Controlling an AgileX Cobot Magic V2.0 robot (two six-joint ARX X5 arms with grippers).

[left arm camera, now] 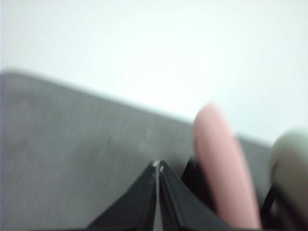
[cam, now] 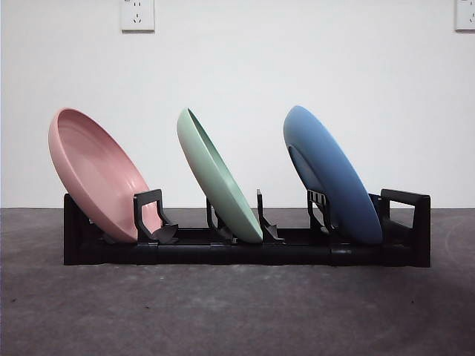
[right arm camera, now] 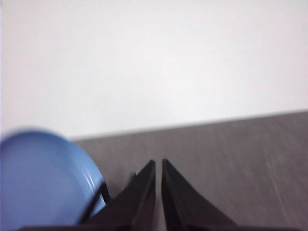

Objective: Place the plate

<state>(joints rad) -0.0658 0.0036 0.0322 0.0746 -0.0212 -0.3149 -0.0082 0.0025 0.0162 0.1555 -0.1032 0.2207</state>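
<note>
**Three plates in the rack, both grippers closed and empty**

The left gripper (left arm camera: 158, 165) has its two black jaws pressed together at the tips, holding nothing; its blurred wrist view shows the pink plate (left arm camera: 224, 168) edge-on close beside the jaws and a pale green rim (left arm camera: 291, 163) past it. The right gripper (right arm camera: 158, 162) has its jaws drawn nearly together, a thin slit between them, also empty, with the blue plate (right arm camera: 43, 178) near it. Neither gripper appears in the front view.

In the front view there are three plates, one black dish rack (cam: 245, 252) and two wall sockets. The pink plate (cam: 100, 174) stands at centre left, the green plate (cam: 219, 178) in the middle, the blue plate (cam: 330, 174) at centre right. Each stands on edge in its own slot, well apart from the others, long axis running from lower right to upper left, top tilted left. The rack sits on the grey table (cam: 237, 311). One socket (cam: 137, 15) is at upper left, another (cam: 465, 15) at the upper right corner, both on the white wall.
</note>
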